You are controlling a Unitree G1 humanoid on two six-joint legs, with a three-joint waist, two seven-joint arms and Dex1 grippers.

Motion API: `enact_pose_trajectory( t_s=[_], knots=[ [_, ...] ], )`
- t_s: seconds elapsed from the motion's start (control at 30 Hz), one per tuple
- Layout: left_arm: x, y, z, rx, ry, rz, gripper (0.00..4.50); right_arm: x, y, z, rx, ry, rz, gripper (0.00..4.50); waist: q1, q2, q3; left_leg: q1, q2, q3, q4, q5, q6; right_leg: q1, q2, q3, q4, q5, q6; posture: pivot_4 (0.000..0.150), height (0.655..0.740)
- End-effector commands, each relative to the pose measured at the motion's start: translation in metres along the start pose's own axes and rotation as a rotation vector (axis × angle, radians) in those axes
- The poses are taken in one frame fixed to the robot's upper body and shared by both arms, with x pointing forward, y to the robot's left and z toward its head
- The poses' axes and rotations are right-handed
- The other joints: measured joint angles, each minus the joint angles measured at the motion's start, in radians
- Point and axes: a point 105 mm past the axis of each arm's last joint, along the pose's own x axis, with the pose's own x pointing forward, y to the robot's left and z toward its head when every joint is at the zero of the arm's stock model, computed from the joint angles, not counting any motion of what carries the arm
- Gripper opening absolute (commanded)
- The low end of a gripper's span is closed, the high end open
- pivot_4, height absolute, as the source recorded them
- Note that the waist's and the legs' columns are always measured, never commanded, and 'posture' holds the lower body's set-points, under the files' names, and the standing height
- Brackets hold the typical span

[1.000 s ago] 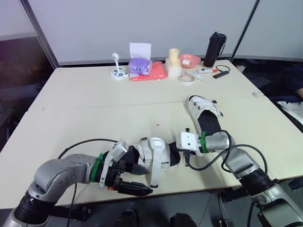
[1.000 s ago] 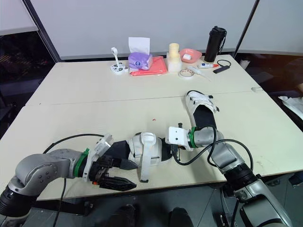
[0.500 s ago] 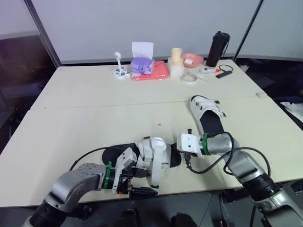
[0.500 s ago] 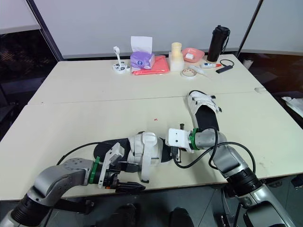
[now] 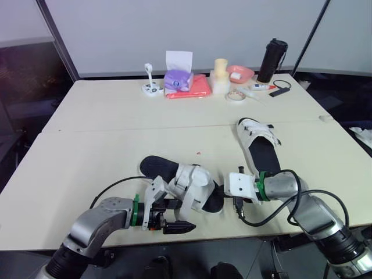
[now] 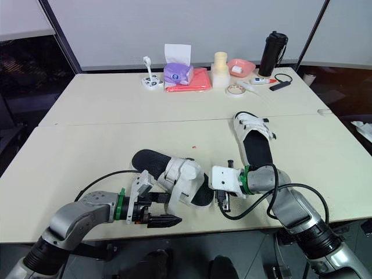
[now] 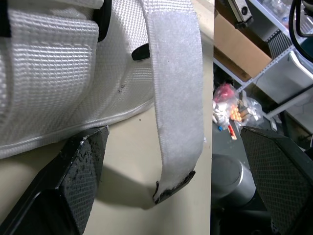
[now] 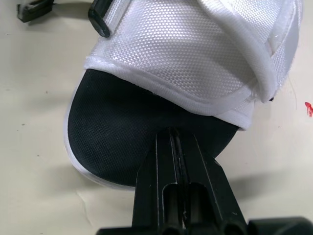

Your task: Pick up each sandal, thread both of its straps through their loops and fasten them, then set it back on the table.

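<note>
The near sandal (image 5: 187, 185), black-soled with white woven straps, lies near the table's (image 5: 104, 145) front edge, between both grippers. In the left wrist view a loose strap (image 7: 176, 88) hangs between the left gripper's (image 5: 185, 216) wide-spread fingers. The right gripper (image 8: 175, 142) is closed over the black insole; whether it pinches anything is unclear.

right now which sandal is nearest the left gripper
The front sandal, its loose strap between the left gripper's open fingers. The other sandal lies farther back on the right, apart.
</note>
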Motion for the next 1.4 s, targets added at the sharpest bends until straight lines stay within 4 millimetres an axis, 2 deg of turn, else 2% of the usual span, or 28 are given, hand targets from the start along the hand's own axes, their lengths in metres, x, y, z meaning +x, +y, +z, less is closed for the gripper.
enact_pose_trajectory(
  t_s=[0.03,0.23,0.27,0.33,0.5,0.53,0.57,0.77,0.87,1.13,1.27,1.4],
  knots=[
    [0.000,-0.003,0.010,0.031,-0.036,-0.003,4.46,0.021,0.030,0.005,0.060,-0.056,0.107,0.00,-0.001,0.000,0.000,0.000,0.000,0.000,0.000,0.000,0.000,0.000,0.000,0.000,0.000,0.000,0.000,0.150,0.7400],
    [0.000,-0.005,0.015,0.028,-0.024,-0.045,4.46,0.028,0.030,0.002,0.065,-0.051,0.084,0.00,-0.007,0.000,0.000,0.001,0.003,0.000,0.000,0.000,0.000,0.000,0.002,0.000,0.000,0.001,-0.001,0.150,0.7400],
    [-0.001,-0.005,0.017,0.026,-0.026,-0.056,4.22,0.028,0.029,0.002,0.064,-0.052,0.081,0.00,-0.009,0.000,0.000,0.001,0.003,0.000,0.000,0.000,0.000,0.000,0.002,0.000,0.000,0.001,-0.001,0.150,0.7400],
    [-0.002,-0.007,0.020,0.026,-0.028,-0.079,3.62,0.028,0.028,0.002,0.063,-0.052,0.078,0.00,-0.013,0.000,0.000,0.001,0.004,0.001,0.000,0.000,0.000,0.000,0.003,0.000,0.000,0.001,-0.002,0.150,0.7400],
    [-0.010,-0.009,0.027,0.010,-0.043,-0.130,1.04,0.026,0.026,0.000,0.059,-0.045,0.075,0.00,-0.029,0.000,0.000,0.000,0.005,0.001,-0.002,0.000,0.000,-0.002,0.004,0.000,0.000,0.001,-0.003,0.150,0.7400],
    [-0.013,-0.010,0.029,0.006,-0.048,-0.144,0.31,0.026,0.026,-0.001,0.059,-0.044,0.075,0.00,-0.029,0.000,0.000,0.000,0.005,0.002,-0.004,0.000,0.001,-0.003,0.004,0.000,0.000,0.001,-0.003,0.150,0.7400],
    [-0.015,-0.011,0.031,0.001,-0.054,-0.161,0.08,0.025,0.027,-0.001,0.058,-0.042,0.075,0.00,-0.028,0.000,0.000,0.000,0.005,0.002,-0.006,0.001,0.001,-0.004,0.005,0.000,0.000,0.001,-0.003,0.150,0.7400],
    [-0.030,-0.016,0.053,-0.039,-0.074,-0.272,0.08,0.021,0.030,-0.006,0.058,-0.020,0.105,0.00,-0.024,0.000,0.000,0.001,0.006,0.002,-0.008,0.001,0.001,-0.005,0.006,-0.001,0.002,0.000,-0.003,0.150,0.7400],
    [-0.032,-0.017,0.057,-0.028,-0.060,-0.298,0.08,0.015,0.035,-0.005,0.075,-0.018,0.141,0.00,-0.023,0.000,0.000,0.001,0.006,0.002,-0.008,0.001,0.001,-0.005,0.006,-0.001,0.001,0.000,-0.003,0.150,0.7400],
    [-0.025,-0.015,0.044,-0.002,0.010,-0.309,0.08,-0.013,0.038,0.004,0.130,-0.059,0.210,0.00,-0.019,-0.001,0.001,-0.001,0.004,0.002,-0.009,-0.001,0.000,-0.006,0.004,-0.001,0.001,0.000,0.001,0.150,0.7400],
    [-0.023,-0.018,0.033,0.002,0.041,-0.324,0.08,-0.020,0.043,0.019,0.155,-0.109,0.249,0.00,-0.021,-0.001,0.001,-0.004,0.004,0.002,-0.008,-0.001,0.000,-0.008,0.004,-0.001,0.001,0.000,0.001,0.150,0.7400],
    [-0.022,-0.017,0.029,0.006,0.046,-0.322,0.08,-0.018,0.053,0.032,0.190,-0.152,0.290,0.00,-0.023,-0.001,0.002,-0.012,0.005,0.002,-0.006,0.000,0.000,-0.017,0.005,-0.001,0.004,0.001,0.002,0.150,0.7400]
  ],
)
